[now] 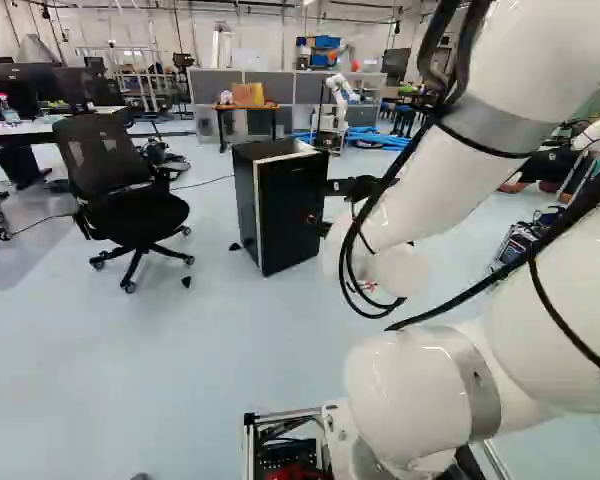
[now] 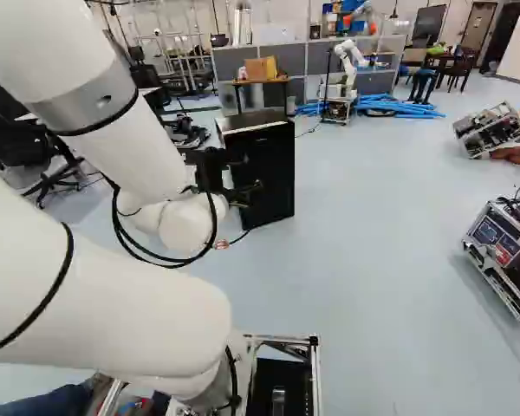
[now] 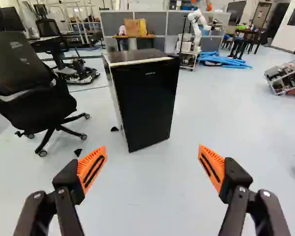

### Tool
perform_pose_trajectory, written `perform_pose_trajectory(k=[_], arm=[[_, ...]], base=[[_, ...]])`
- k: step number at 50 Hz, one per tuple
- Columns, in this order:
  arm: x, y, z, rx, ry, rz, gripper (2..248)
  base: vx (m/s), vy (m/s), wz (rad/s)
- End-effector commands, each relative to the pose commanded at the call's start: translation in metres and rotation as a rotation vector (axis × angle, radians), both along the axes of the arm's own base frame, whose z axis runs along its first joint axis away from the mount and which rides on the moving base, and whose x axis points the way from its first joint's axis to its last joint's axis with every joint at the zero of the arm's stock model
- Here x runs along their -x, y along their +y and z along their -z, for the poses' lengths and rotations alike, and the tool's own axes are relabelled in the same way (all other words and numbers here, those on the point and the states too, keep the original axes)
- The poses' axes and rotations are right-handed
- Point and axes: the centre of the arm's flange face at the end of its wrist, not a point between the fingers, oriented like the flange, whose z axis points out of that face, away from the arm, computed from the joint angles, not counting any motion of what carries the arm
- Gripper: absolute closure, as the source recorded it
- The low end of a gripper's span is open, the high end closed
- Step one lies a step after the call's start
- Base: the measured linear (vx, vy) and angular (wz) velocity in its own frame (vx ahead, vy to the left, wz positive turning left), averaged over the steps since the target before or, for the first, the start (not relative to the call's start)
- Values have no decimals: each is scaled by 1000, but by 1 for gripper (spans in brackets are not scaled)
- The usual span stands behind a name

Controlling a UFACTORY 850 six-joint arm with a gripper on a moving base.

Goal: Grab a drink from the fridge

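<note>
- Here we go: the two black fingers with orange pads [image 3: 92, 169] stand wide apart, nothing between them, only bare air and pale floor [image 3: 137, 196] beyond.
- And there's the target, the small black box-shaped fridge [image 3: 145, 105] with a dark flat top, upright on the floor, ahead of the fingers and well apart from them, roughly in line with the gap.
- The drink itself? Out of sight! Presumably it sits inside the fridge, behind that black front, which looks shut.
- So the step in hand, as I judge it, is the approach: the base needs to close the distance before the fingers can do anything useful.
- Easy does it on the way in! Come up to the front face, and pick the door's opening edge before committing; no handle shows, and I can't tell the hinge side.
- Leave room for the door to swing, then hook its edge with one finger rather than pushing flat, since a hard shove could slide or tip the fridge.
- Watch the flank, too: the black mesh-backed office chair [image 3: 34, 105] waits beyond the fingers, beside the fridge, where a wide turn could clip it.
- Now the containers: what the fridge holds is hidden, and past it, farther from the fingers, a yellow-brown box [image 3: 135, 25] rests on a desk [image 3: 132, 37], contents impossible to tell.
</note>
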Motion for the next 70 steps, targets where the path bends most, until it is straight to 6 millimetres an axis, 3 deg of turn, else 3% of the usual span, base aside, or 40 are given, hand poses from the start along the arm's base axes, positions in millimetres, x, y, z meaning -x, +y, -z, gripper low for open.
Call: perform_pose_trajectory(k=[70], arm=[[0, 0, 0, 0, 0, 0, 3]], base=[[22, -6, -16]])
